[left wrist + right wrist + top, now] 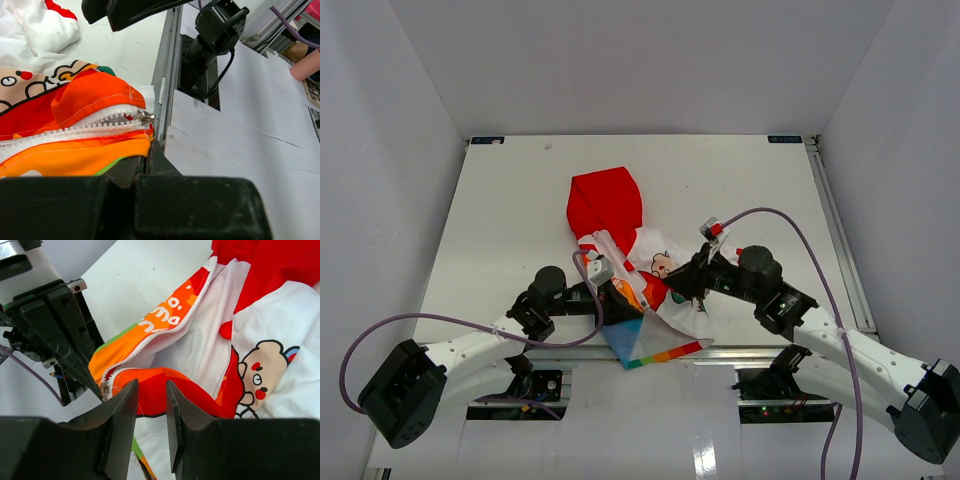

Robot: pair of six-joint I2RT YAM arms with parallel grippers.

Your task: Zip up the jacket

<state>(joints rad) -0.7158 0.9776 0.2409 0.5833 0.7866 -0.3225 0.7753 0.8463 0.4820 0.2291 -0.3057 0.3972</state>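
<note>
**Slider sits just left of the open right hand, track running away toward the hood**

The jacket (655,250) lies on the desk (520,200) between the two arms. Its red hood (608,200) points away from the robot, and its rainbow hem (665,355) hangs over the near edge.

Everything turns on the zipper slider (105,388), a small metal piece at the hem end of the front opening. From there the white zipper track (165,325) runs away from the robot toward the hood. Just past the slider its two sides part, so the jacket is barely zipped at all.

The left hand (617,292) is clenched on the jacket's fabric right at the slider, on the hem side, and seems to be anchoring the bottom of the track.

The right hand (151,387) is released. Its two fingers stand apart with nothing between them, only red and orange fabric showing beyond the gap. The right wrist view puts it just beside the slider, on the side away from the left hand and slightly off the line of the track.

The right hand is therefore the free one and the nearer for a pull. In my judgement it needs a short sideways shift onto the slider, then a grip, then a draw along the track toward the hood. The small slider, lying close against the left fingers, could easily be missed.
</note>
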